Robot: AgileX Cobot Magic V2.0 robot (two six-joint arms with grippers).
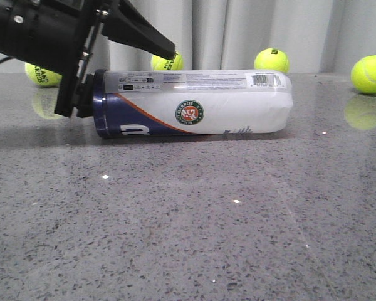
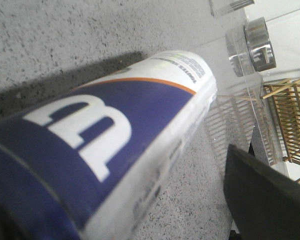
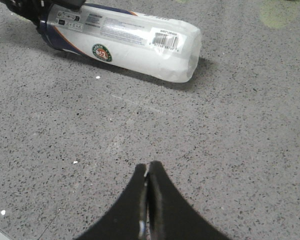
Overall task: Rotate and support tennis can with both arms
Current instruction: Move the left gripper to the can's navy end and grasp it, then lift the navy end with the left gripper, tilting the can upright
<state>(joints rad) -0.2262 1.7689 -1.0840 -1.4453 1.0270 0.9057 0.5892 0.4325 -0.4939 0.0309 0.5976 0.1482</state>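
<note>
L hand open, tennis can flat, dented.

lab-like test setup, grey speckled table, curtain (pale)

From my station the bench reads as polished grey speckled stone, glossy enough to mirror the fuzzy yellow felt of the tennis balls as soft green blurs. The tennis can looks like thin clear plastic under a smooth, slightly shiny printed label, dented and creased near its translucent end. The left gripper and right gripper both show matt black hard plastic, and behind hangs pale cloth curtain in soft folds.
</note>
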